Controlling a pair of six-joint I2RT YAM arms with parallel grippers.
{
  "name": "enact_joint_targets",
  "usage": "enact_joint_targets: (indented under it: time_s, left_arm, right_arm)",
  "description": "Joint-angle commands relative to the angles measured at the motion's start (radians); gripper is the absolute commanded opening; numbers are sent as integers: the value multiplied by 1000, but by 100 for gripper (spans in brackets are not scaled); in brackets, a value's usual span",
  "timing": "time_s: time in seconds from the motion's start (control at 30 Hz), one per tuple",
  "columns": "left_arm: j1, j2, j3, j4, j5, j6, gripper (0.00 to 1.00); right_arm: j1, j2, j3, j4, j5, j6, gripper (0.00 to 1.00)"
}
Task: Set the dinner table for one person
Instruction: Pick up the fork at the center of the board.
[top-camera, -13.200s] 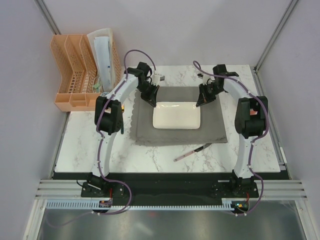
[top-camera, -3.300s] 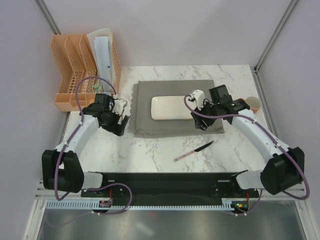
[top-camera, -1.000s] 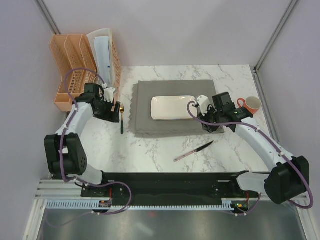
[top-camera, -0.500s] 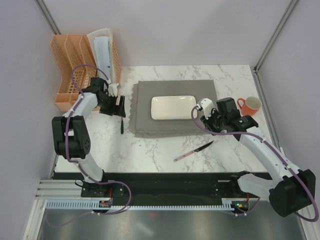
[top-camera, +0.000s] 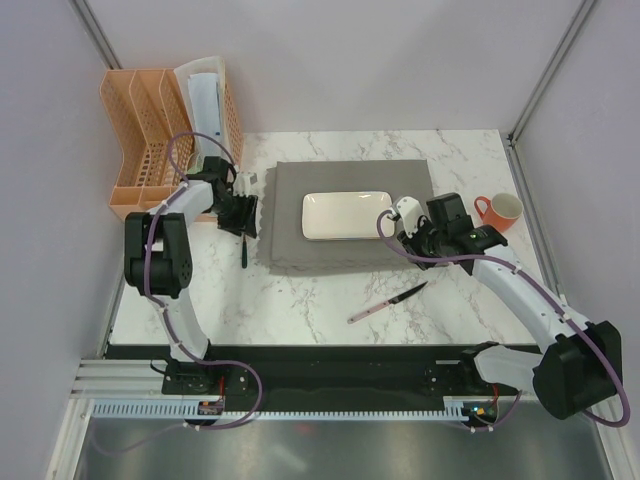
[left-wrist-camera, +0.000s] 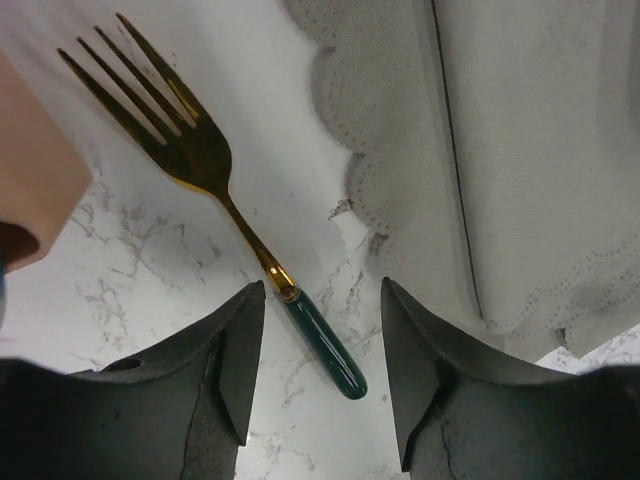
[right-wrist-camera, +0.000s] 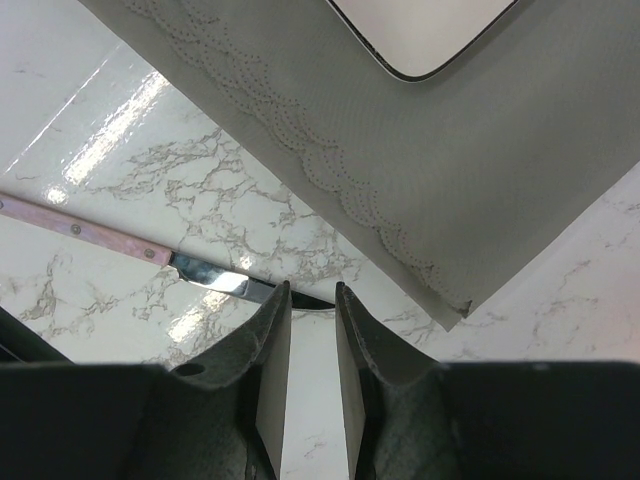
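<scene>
Beneath the grey scallop-edged placemat (top-camera: 350, 258) spreads the dinner table (top-camera: 300, 300), a white marble-look surface with fine grey veins that reaches past the cloth on every side. On the placemat, about in its middle, lies a white rectangular plate (top-camera: 347, 215).

Just off the placemat's left edge a fork (left-wrist-camera: 205, 165) (gold tines, dark green handle) lies flat on the surface, close to the scallops but not on them. The left gripper (left-wrist-camera: 322, 292) hangs over it, its jaws spread apart and grasping nothing. In the wrist view the fork's handle shows in the gap between them, down on the marble.

Over the placemat's near right corner hangs the right gripper (right-wrist-camera: 312, 292), its jaws drawn almost together with only a slit between them and nothing in it.

Nearer than the placemat, below that same corner, a knife (top-camera: 388, 302) with a pale pink handle lies slantwise on the surface, its blade toward the cloth without touching it. Right of the placemat, apart from it, an orange mug (top-camera: 500, 209) stands upright. Off the placemat's far left stands a peach-coloured file rack (top-camera: 150, 150).
</scene>
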Motion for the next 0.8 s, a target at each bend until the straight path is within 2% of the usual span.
enact_joint_targets:
  time_s: [0.0, 0.17, 0.33, 0.37, 0.43, 0.53, 0.57, 0.6, 0.73, 0.77]
  left_arm:
    - [-14, 31, 18, 23, -49, -18, 57]
    - [-22, 62, 15, 42, -121, -12, 64]
    - [-22, 52, 10, 88, -150, -16, 62]
    - [-22, 54, 17, 88, -155, -18, 56]
    - [-22, 74, 24, 91, -158, -20, 50]
    - [-28, 89, 32, 89, -164, -19, 37]
    - [-31, 98, 30, 89, -167, -16, 28]
    - [-34, 103, 29, 91, -170, -18, 24]
    - [-48, 128, 24, 89, -180, -16, 20]
    - [-49, 132, 23, 88, -180, -15, 16]
  right_arm:
    - [-1, 6, 48, 23, -13, -9, 31]
    - [-1, 8, 40, 22, -21, -12, 31]
    - [-1, 2, 31, 22, -18, -18, 31]
    - [-1, 3, 31, 22, -19, -20, 31]
    - [-1, 7, 31, 23, -24, -18, 31]
    - [-1, 10, 37, 17, -25, -18, 31]
    - [-1, 10, 35, 17, -25, -18, 31]
    - [-1, 10, 37, 17, -27, -18, 31]
    - [-1, 13, 38, 17, -27, -18, 31]
    - [0, 14, 40, 16, -28, -18, 31]
